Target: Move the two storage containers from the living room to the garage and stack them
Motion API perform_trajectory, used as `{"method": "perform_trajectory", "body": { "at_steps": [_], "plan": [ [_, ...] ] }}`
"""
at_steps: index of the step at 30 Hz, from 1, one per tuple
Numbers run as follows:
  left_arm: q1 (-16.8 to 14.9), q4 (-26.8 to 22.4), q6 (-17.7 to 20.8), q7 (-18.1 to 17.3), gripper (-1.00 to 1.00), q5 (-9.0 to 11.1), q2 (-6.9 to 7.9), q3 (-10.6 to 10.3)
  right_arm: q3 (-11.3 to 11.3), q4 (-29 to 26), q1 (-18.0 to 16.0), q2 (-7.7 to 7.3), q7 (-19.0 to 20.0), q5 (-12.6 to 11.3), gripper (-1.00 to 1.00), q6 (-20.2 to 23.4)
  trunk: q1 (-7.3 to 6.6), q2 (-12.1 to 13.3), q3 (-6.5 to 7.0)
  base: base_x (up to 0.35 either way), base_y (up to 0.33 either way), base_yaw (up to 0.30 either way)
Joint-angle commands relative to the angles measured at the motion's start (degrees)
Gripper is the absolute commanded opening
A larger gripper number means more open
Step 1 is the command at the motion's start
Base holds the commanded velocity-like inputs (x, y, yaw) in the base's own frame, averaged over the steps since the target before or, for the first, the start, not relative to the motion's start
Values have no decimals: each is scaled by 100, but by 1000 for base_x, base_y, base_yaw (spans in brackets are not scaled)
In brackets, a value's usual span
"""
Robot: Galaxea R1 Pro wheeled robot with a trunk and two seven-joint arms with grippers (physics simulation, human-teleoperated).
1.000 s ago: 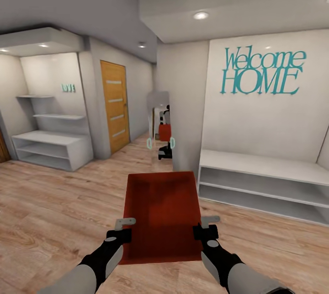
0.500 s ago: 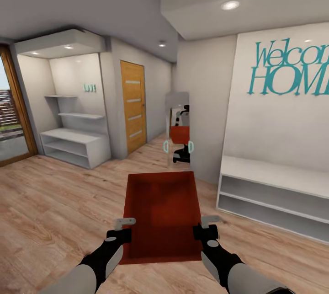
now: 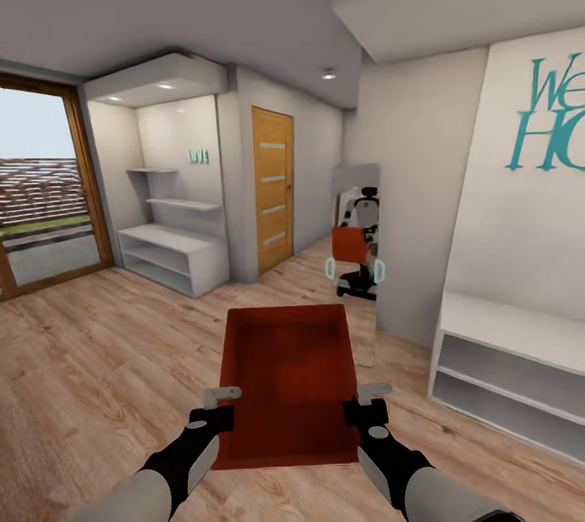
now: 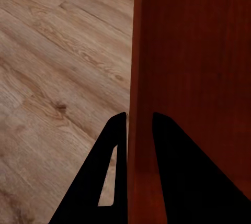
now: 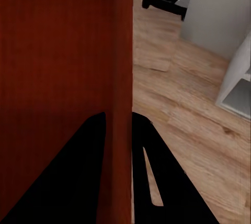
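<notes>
You hold storage container (image 3: 290, 380) level over wood floor (image 3: 97, 360): left hand (image 3: 218, 410) clamps left wall, right hand (image 3: 363, 406) clamps right wall. Mirror (image 3: 356, 250) ahead.

Teal cut-out lettering (image 3: 551, 126) stands on the white wall panel (image 3: 520, 246) at about two o'clock, cropped by the picture's edge: "We" above "HO". A small teal sign (image 3: 198, 156) reading "LOVE" hangs on the alcove wall (image 3: 175, 140) above the white shelves (image 3: 175, 201), at about eleven o'clock.
</notes>
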Motion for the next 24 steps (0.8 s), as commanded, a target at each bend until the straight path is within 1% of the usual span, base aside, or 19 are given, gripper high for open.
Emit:
{"method": "perform_trajectory", "body": {
  "at_steps": [1, 24],
  "plan": [
    [-2, -23, 33, 278, -100, -37, 112, 115, -248, 2, -7, -4, -134, -507, -100, -40, 4, -6, -8, 321, 0, 273],
    [-2, -19, 33, 277, -100, -32, 112, 115, -243, 2, -7, -4, -134, -507, -100, -40, 4, -6, -8, 321, 0, 272]
  ]
}}
